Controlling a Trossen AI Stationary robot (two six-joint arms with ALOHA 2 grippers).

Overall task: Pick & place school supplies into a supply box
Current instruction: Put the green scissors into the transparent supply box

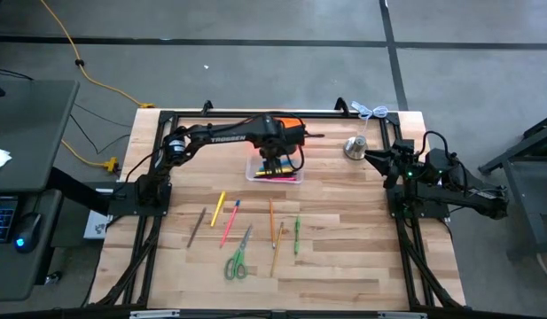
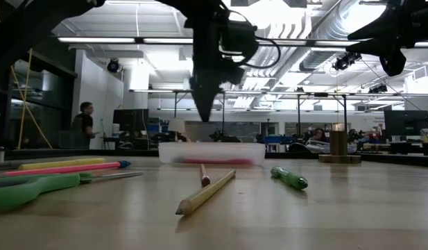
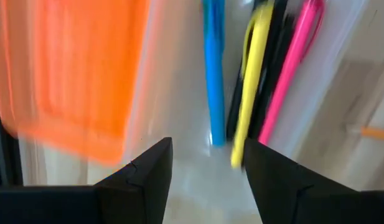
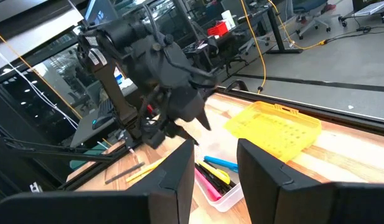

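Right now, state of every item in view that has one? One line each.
supply box: lid open, pens inside
left pincer: open, empty, above the box
right pincer: partly open, empty, parked at the table's right side
scissors: flat on table, outside the box
loose pens and pencils: lying on table, not yet boxed
metal bell: upright near right arm

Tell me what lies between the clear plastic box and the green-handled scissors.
In the high view, a pink marker lies on the wood between the clear plastic box and the green-handled scissors; so does an orange pencil.
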